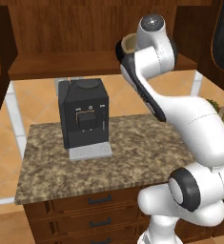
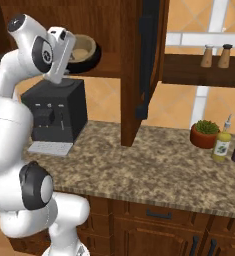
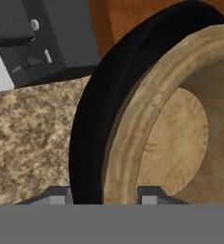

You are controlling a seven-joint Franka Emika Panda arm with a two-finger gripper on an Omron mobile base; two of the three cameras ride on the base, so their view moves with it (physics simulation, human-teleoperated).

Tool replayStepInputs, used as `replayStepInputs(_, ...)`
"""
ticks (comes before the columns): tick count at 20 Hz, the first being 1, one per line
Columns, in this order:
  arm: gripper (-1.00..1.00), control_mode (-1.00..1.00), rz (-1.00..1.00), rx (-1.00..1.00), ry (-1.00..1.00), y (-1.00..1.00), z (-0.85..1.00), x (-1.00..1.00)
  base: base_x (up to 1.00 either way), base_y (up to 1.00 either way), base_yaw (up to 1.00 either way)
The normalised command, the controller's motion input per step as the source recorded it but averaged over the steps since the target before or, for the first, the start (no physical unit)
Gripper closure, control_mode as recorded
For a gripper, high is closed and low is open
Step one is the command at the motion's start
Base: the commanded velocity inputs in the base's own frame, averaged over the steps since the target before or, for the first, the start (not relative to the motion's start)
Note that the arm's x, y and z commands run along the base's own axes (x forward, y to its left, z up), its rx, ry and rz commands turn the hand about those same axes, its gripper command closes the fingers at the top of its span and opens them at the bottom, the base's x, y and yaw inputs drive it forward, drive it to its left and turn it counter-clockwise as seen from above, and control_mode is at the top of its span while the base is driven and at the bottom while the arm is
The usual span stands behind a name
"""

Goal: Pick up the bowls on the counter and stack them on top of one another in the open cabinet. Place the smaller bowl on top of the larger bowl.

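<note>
In front of the open cabinet [image 2: 109, 70], the hand [image 3: 104, 194] straddles the tan bowl's [image 3: 180, 138] rim.

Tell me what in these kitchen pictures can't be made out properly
- Gripper: hand view's bottom edge cuts the fingers; whether they pinch the bowl rims is unclear.
- Black bowl: mostly behind the arm in the left base view.
- Tan bowl: its underside sits hidden inside the black bowl.
- Bottle label: too small to read in the right base view.
</note>
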Motion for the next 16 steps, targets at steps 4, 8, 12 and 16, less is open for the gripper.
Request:
replayStepInputs(4, -1.0, -1.0, 0.0, -0.12, 0.0, 0.0, -0.07, 1.0, 0.0, 0.0, 0.0)
replayStepInputs(8, -1.0, -1.0, 0.0, -0.07, 0.0, 0.0, 0.0, 1.0, 0.0, 0.0, 0.0)
replayStepInputs(12, -1.0, -1.0, 0.02, -0.02, -0.05, 0.0, 0.05, 0.28, 0.0, 0.0, 0.0)
replayStepInputs(16, -1.0, -1.0, 0.08, 0.0, -0.19, 0.27, 0.09, -0.91, 0.0, 0.0, 0.0)
